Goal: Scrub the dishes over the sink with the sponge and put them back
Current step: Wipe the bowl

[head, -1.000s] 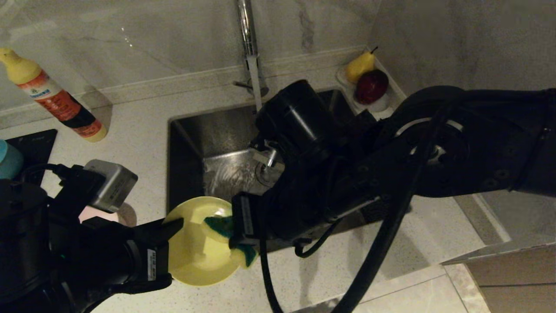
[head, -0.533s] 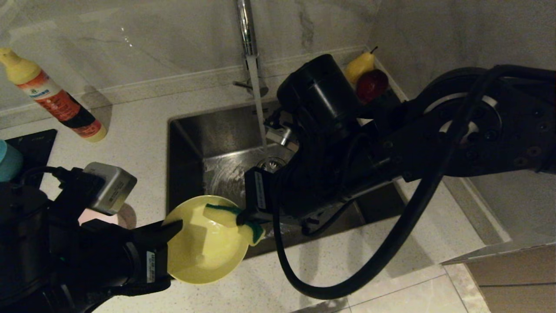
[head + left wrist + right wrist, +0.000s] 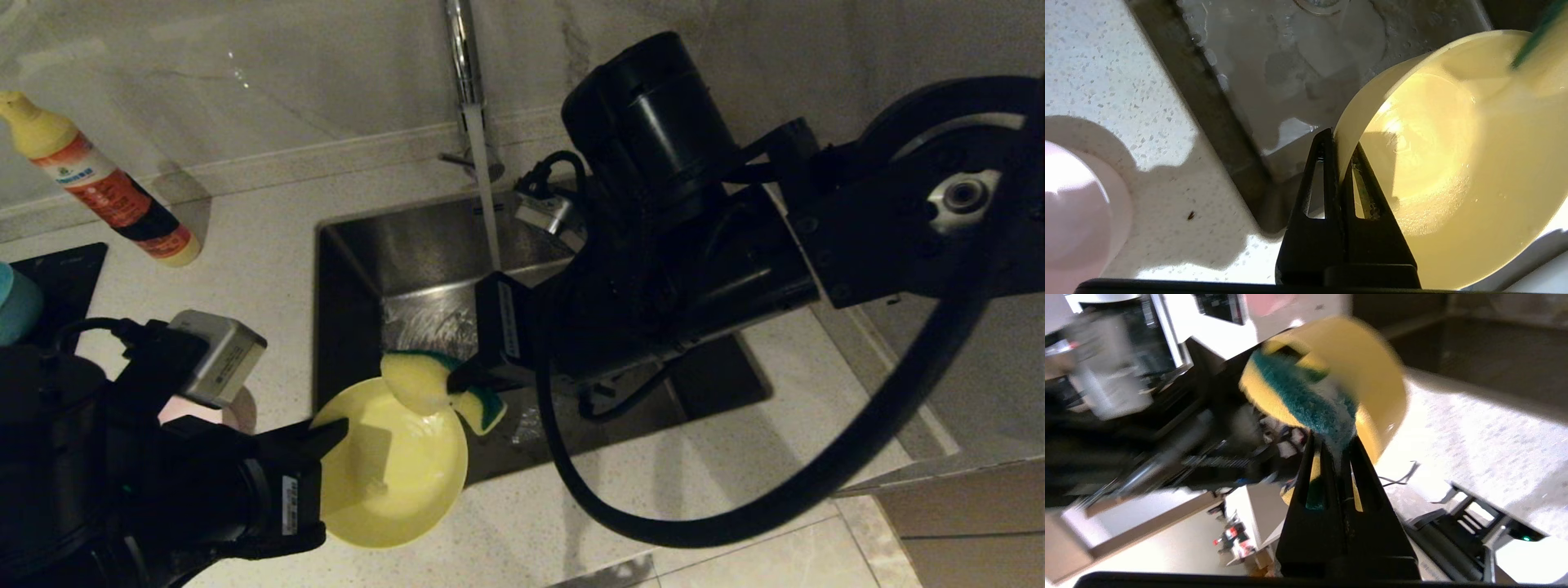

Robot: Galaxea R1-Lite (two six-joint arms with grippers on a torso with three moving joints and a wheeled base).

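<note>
Left gripper (image 3: 1340,163) has its fingers closed on the near-left rim of the yellow bowl (image 3: 392,465), wall pinched between them. The bowl is held tilted at the near edge of the sink (image 3: 424,237), partly over the worktop (image 3: 253,261), its open face turned up and toward the right arm.

Right gripper (image 3: 1336,457) has its fingers clamped on the sponge (image 3: 429,382), which bulges out on both sides of the grip. The sponge sits at the bowl's far rim, touching or just above it; contact cannot be confirmed.

Judgement: the sponge is being lifted off the bowl, to travel up and away to the far right, over the sink.

Water runs from the tap (image 3: 464,57). A pink bowl (image 3: 1073,212) rests on the worktop left of the sink.
</note>
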